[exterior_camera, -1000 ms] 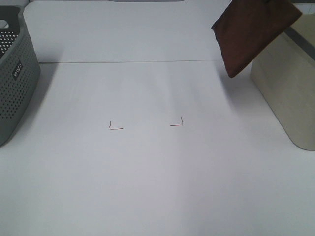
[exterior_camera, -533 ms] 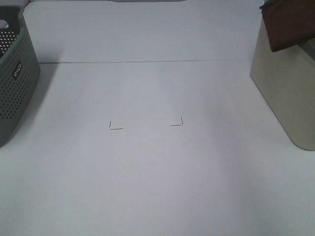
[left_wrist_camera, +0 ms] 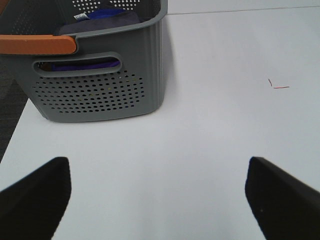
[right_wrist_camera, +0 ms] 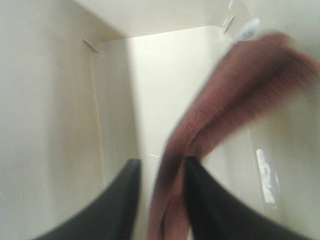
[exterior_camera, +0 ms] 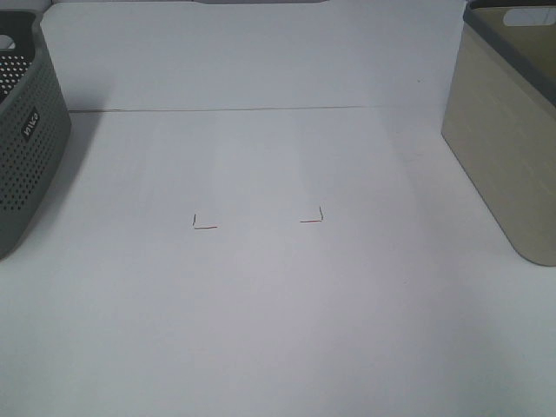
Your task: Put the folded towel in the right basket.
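Right now the folded towel (right_wrist_camera: 235, 100) hangs inside the cream right basket (exterior_camera: 504, 130), between the opening dark fingers (right_wrist_camera: 120, 200) of the right gripper (right_wrist_camera: 161, 192). That gripper is releasing one edge of the cloth, and the rest trails down toward the basket floor, blurred in the wrist view. From the high camera neither the towel nor either arm shows; only the basket's outer wall and rim are in sight.

The towel looks soft and light, a ribbed reddish-brown cloth that droops under its own weight. I'd judge it will not slip easily, but it may unfold if let go carelessly. Holding it at the folded edge seems sensible; a release low in the basket should let it settle in a heap or flat.

The left gripper (left_wrist_camera: 155, 195) hangs above the table with its fingers spread wide, holding nothing. Near it stands the grey perforated basket (left_wrist_camera: 100, 85), with an orange handle (left_wrist_camera: 37, 44) and something blue (left_wrist_camera: 105, 15) inside.

The table (exterior_camera: 261, 330) is plain white and smooth, marked with two small red corner marks (exterior_camera: 205, 224) near the middle.
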`<state>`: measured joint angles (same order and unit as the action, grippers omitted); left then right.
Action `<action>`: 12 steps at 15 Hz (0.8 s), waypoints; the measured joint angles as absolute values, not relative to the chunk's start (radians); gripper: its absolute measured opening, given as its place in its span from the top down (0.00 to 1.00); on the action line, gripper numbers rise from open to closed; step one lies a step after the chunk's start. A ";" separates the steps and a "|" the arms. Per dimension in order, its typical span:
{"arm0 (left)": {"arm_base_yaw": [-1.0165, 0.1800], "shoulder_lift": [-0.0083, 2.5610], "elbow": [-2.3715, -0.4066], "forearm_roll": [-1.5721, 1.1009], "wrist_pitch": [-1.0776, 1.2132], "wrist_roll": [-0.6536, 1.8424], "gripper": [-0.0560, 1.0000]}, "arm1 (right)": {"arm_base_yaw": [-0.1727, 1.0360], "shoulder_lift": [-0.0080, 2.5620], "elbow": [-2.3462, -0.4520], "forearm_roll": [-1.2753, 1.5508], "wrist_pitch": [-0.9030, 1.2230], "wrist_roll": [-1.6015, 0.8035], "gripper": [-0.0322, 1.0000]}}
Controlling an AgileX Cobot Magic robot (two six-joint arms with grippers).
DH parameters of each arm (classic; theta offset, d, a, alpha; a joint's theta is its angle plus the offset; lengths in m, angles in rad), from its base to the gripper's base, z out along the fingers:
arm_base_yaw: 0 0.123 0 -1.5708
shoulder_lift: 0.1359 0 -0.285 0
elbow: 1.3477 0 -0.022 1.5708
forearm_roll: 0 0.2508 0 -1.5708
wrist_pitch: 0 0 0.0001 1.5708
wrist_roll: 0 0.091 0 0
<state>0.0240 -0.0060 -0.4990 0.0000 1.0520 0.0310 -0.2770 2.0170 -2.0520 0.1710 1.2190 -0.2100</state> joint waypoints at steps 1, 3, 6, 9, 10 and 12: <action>0.024 -0.006 -0.499 0.000 1.052 0.031 0.11 | -0.277 2.021 -2.051 0.170 1.219 -0.205 0.39; 0.024 -0.006 -0.499 0.000 1.052 0.031 0.11 | -0.277 2.019 -2.051 0.170 1.219 -0.204 0.20; 0.024 -0.006 -0.499 0.000 1.052 0.031 0.11 | -0.277 1.989 -2.051 0.217 1.219 -0.202 0.16; 0.024 -0.006 -0.499 0.000 1.052 0.031 0.11 | -0.274 1.908 -2.051 0.318 1.219 -0.192 0.16; 0.024 -0.006 -0.499 0.000 1.052 0.031 0.11 | -0.251 1.841 -2.045 0.309 1.217 -0.180 0.16; 0.024 -0.006 -0.499 0.000 1.052 0.031 0.11 | -0.199 1.755 -1.994 0.292 1.216 -0.179 0.16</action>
